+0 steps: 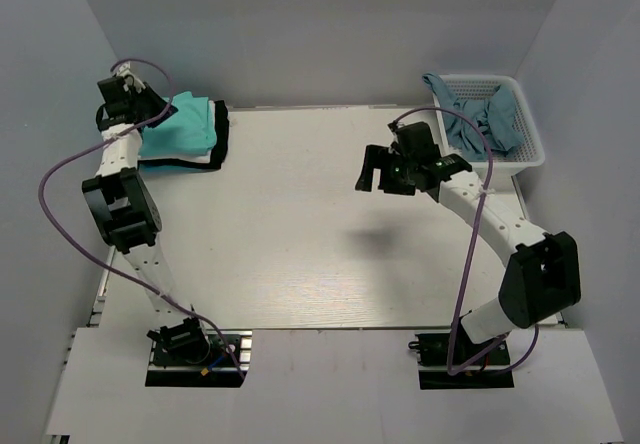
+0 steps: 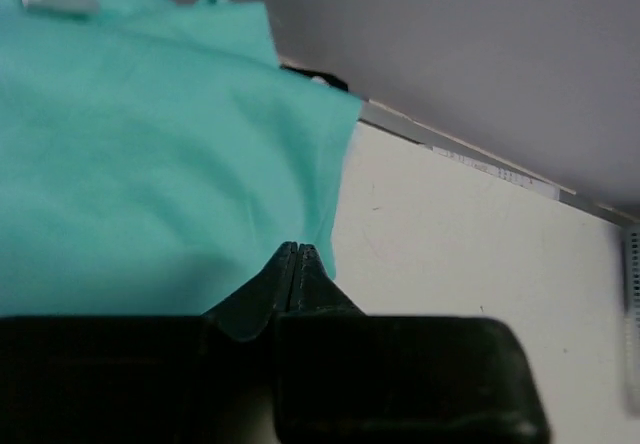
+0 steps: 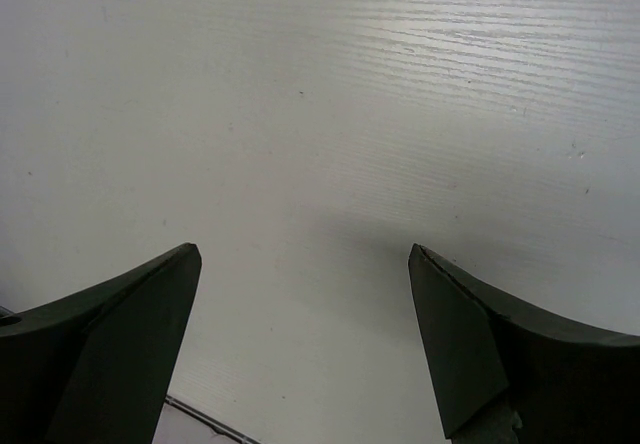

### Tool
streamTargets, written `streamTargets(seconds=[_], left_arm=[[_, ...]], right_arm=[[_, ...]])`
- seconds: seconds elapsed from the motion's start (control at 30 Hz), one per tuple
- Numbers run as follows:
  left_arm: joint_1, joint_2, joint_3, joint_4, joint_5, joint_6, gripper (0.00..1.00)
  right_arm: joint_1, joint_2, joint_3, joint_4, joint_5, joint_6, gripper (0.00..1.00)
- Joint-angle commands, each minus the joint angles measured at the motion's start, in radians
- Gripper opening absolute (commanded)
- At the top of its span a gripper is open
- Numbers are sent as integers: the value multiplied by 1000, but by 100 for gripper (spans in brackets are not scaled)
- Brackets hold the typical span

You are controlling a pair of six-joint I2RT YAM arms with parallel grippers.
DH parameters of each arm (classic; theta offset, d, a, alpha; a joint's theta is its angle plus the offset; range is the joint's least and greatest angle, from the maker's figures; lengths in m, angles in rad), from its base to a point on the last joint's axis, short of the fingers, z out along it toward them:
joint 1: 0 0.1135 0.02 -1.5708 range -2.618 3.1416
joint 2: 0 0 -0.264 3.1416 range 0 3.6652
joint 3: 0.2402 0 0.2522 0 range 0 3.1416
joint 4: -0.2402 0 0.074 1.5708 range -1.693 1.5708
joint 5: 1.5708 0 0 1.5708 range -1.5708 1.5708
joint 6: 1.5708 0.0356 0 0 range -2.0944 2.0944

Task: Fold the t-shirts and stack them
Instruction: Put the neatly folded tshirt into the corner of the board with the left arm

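The folded turquoise-green cloth t-shirt (image 1: pixel 185 129) was found atop the stack (image 1: pixel 217 136) at the bench's (image 1: pixel 300 224) far-left corner. The left hand (image 2: pixel 295 254) was closed at its edge, and the right hand (image 3: pixel 303 254) was held open. Squaring, not dragging, was judged advisable.

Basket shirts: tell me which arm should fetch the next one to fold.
Right. The right gripper hangs open over bare table near the basket holding the crumpled shirts. The left gripper is shut at the folded stack in the far left corner, across the table.
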Motion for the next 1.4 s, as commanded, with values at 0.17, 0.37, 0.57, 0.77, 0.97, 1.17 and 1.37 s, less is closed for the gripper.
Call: streamTargets(seconds=[0.17, 0.37, 0.57, 0.77, 0.97, 1.17, 1.37], left_arm=[[85, 126, -192, 389, 361, -229, 0], [105, 312, -42, 436, 535, -304, 0], [105, 266, -10, 337, 515, -215, 0], [92, 74, 17, 104, 397, -17, 97], [43, -237, -158, -24, 338, 99, 100], [-71, -550, -280, -311, -38, 136, 100], [-102, -950, -470, -478, -293, 112, 100]], right_arm=[[1, 54, 81, -28, -5, -12, 90], [0, 76, 106, -30, 6, -17, 90], [0, 62, 112, -31, 1, -20, 90], [1, 21, 84, 4, -37, -32, 90], [6, -45, 35, 29, -125, -61, 90], [0, -182, -58, 24, 4, -38, 90], [2, -332, -123, -62, 130, 0, 90]])
